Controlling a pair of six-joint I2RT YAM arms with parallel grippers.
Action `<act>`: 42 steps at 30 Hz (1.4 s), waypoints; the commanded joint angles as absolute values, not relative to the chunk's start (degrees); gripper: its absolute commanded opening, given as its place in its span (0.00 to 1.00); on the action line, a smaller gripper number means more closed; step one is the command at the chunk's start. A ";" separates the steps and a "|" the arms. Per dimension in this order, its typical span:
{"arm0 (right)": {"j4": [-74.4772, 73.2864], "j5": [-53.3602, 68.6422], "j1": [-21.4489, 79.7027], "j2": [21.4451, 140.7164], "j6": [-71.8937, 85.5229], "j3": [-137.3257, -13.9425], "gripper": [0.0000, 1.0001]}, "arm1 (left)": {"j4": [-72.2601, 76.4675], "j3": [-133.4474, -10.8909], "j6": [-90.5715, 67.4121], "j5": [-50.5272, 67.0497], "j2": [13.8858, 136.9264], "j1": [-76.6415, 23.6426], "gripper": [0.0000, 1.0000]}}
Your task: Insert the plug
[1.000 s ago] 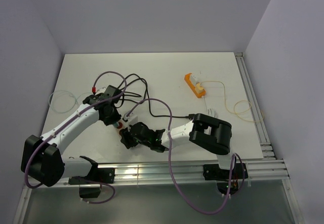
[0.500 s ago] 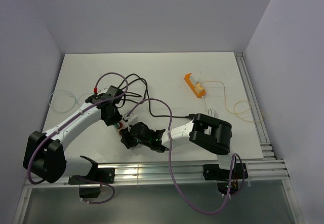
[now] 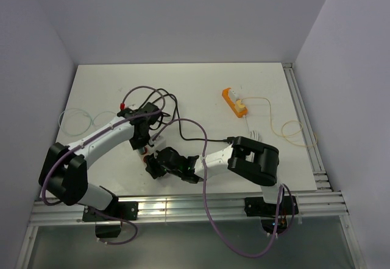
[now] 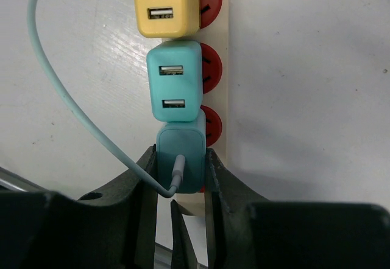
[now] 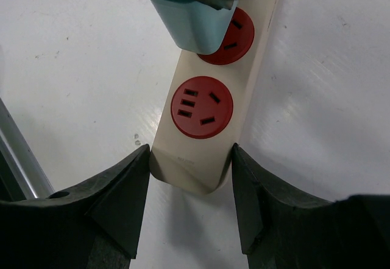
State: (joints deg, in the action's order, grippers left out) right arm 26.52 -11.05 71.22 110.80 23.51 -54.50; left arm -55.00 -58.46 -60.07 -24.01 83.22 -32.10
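Faint embossed mark on the end of the power strip (image 5: 194,159) is staying too small for me to read. My left fingers (image 4: 146,181) are clamping the teal plug (image 4: 181,153) between them. Its cable (image 4: 67,98) is trailing off to their left, and the plug is sitting over a red socket (image 5: 234,38). My right fingers (image 5: 122,196) are gripping the strip's end between them. Both arms are reaching low, wrists meeting over the worktop (image 3: 244,86).

Teal USB charger plug (image 4: 181,159), pale cable (image 4: 61,98) trailing from its port, stands upright over a red socket (image 5: 239,38) of the flat-lying cream power strip (image 5: 183,164); the end socket (image 5: 202,107) beside it is uncovered.
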 commanded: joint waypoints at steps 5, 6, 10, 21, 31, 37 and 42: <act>17.31 -15.47 69.70 111.18 21.44 -51.86 0.00 | -51.95 -51.25 -66.00 -23.56 89.74 -34.89 0.00; 17.40 -15.38 69.78 111.01 21.45 -51.77 0.00 | -50.64 -50.46 -66.44 -22.86 89.30 -34.89 0.00; 18.10 -15.29 69.87 110.83 21.71 -51.15 0.00 | -48.17 -45.29 -69.87 -21.98 86.76 -35.16 0.00; 17.93 -14.94 69.87 110.66 22.41 -50.98 0.00 | -41.05 -37.09 -74.80 -21.44 81.38 -38.40 0.00; 18.19 -14.77 69.96 109.95 23.03 -50.19 0.00 | -45.79 -42.10 -77.25 -24.17 89.12 -45.78 0.00; 17.05 -16.52 69.87 109.25 22.85 -49.22 0.00 | -41.31 -38.32 -80.59 -22.24 83.76 -48.08 0.00; 18.54 -18.81 69.96 105.39 23.73 -46.24 0.00 | -38.42 -34.91 -82.35 -20.58 80.70 -48.51 0.00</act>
